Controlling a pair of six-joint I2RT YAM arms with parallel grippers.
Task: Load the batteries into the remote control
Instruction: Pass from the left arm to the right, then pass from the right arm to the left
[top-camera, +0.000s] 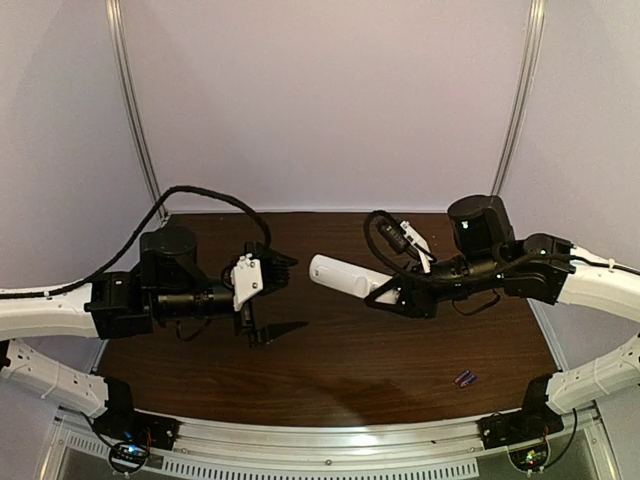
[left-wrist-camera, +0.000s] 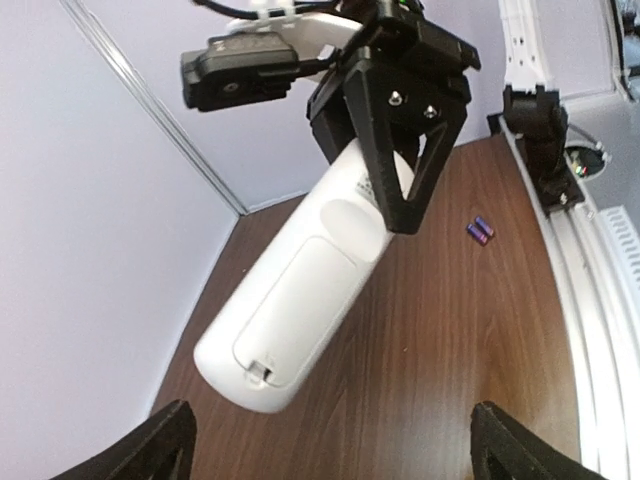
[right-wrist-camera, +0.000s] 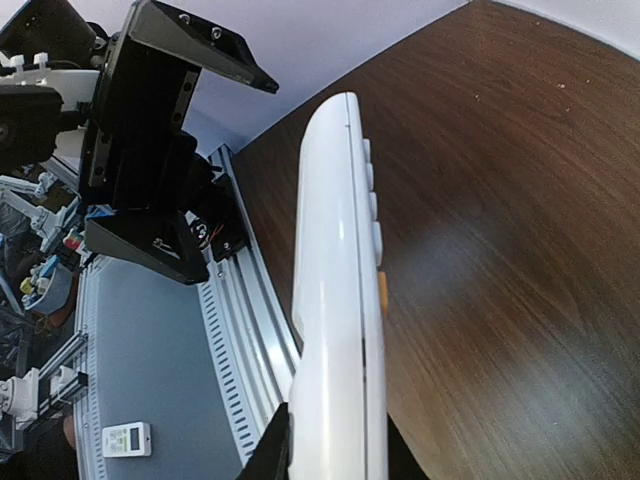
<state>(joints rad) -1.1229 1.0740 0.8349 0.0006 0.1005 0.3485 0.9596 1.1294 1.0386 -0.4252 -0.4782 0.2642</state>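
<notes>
My right gripper (top-camera: 388, 292) is shut on the white remote control (top-camera: 338, 274) and holds it above the table, its free end pointing at my left gripper (top-camera: 284, 297). The left gripper is open and empty, a short gap from that end. The left wrist view shows the remote's (left-wrist-camera: 300, 300) back, with its battery cover closed and a latch at the near end, between the open left fingertips (left-wrist-camera: 150, 450). The right wrist view shows the remote (right-wrist-camera: 335, 300) edge-on, buttons to the right, clamped at the bottom. Two batteries (top-camera: 465, 378) lie together on the table at the front right (left-wrist-camera: 481, 230).
A metal rail (top-camera: 330, 445) runs along the near edge of the wooden table (top-camera: 330, 370). Pale walls close the back and sides. A small white device (right-wrist-camera: 127, 438) lies on the grey floor off the table.
</notes>
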